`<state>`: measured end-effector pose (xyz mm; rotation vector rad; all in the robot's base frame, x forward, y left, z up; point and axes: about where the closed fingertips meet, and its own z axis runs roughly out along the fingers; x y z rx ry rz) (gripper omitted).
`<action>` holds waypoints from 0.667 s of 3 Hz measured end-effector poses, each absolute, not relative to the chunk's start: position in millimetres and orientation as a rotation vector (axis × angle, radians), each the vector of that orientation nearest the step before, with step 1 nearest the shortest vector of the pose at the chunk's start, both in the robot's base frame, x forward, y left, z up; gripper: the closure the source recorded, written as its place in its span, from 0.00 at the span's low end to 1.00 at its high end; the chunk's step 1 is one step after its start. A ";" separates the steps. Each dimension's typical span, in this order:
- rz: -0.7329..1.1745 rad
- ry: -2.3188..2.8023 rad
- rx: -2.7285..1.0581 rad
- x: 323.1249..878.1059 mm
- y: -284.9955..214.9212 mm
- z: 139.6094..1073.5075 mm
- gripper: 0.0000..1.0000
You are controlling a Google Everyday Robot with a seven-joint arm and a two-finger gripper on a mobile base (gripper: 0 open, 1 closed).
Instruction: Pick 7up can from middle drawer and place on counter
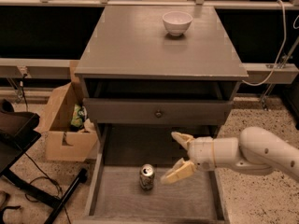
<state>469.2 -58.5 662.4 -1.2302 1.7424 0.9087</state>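
The 7up can (146, 177) stands upright on the wood-grain floor of the pulled-out middle drawer (191, 200), left of its centre. My gripper (178, 156) is open, reaching in from the right over the drawer. Its lower finger (177, 172) ends just right of the can, and its upper finger (181, 139) is higher and farther back. The fingers are not touching the can. The counter (140, 45) is the cabinet's flat grey-brown top above.
A white bowl (177, 22) sits at the back of the counter. A closed drawer front with a round knob (158, 113) is above the open drawer. A cardboard box (65, 120) and a black stand (42, 190) are on the floor at left.
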 end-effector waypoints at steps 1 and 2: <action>0.998 1.618 -1.186 476.0 -19.3 622.4 0.00; 1.004 1.522 -1.184 488.1 5.8 588.6 0.00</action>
